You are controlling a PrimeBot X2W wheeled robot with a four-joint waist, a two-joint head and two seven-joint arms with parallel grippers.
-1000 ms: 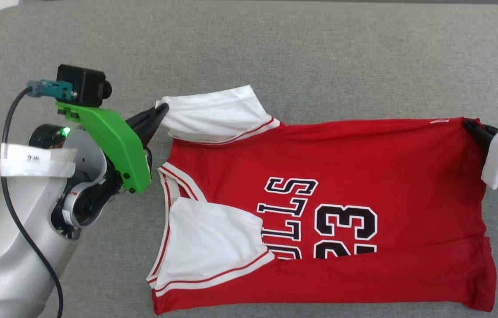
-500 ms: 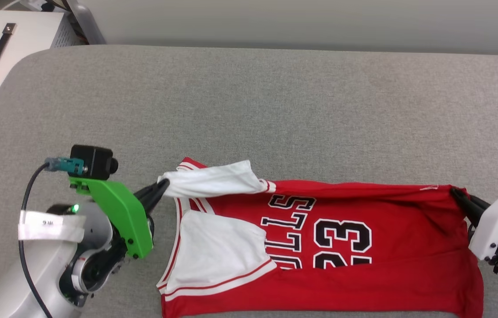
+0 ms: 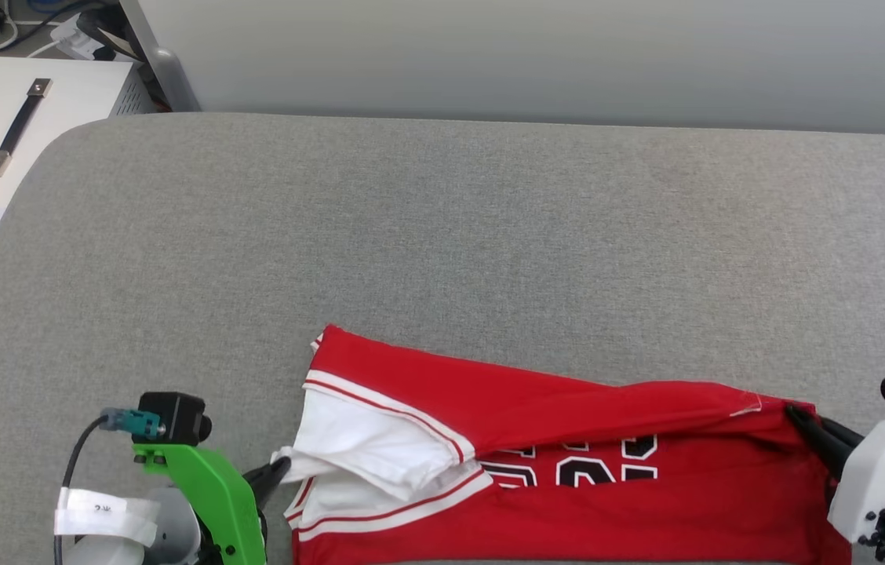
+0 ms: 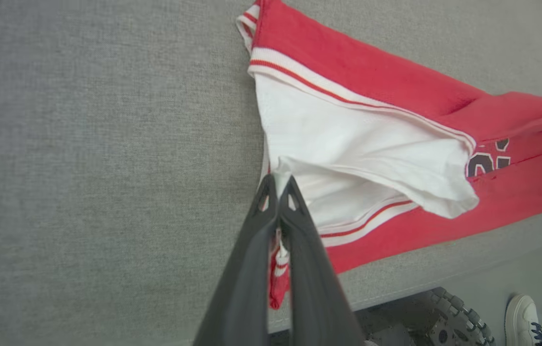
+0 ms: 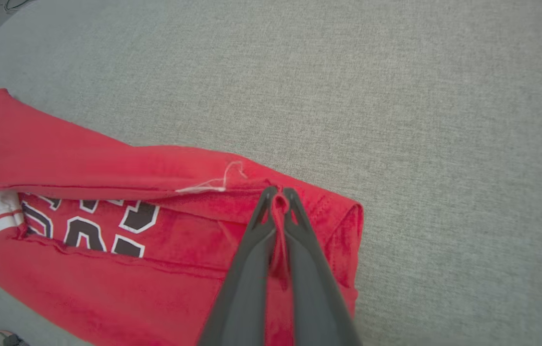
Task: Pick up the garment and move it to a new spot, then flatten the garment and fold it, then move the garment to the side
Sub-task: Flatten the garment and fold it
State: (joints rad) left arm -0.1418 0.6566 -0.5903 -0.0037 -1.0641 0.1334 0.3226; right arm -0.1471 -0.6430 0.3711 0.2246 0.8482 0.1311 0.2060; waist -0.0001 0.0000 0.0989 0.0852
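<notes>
Head view: the garment [image 3: 568, 510] lies low in the frame on the grey desk [image 3: 442, 235]. Its top edge is folded down over the number. The left fingers [image 3: 268, 477] at lower left pinch the white sleeve [image 3: 364, 435]. The right fingers [image 3: 819, 438] at lower right pinch the red hem corner [image 3: 764, 410] — both are squeezed tight on cloth.

Left wrist view: the sleeve droops from the pinch in soft folds.

Right wrist view: red cloth bunches up between the tips.

It looks light, floppy and a bit stretchy. I think corners and edges are the best places to hold — the middle would just sag.
</notes>
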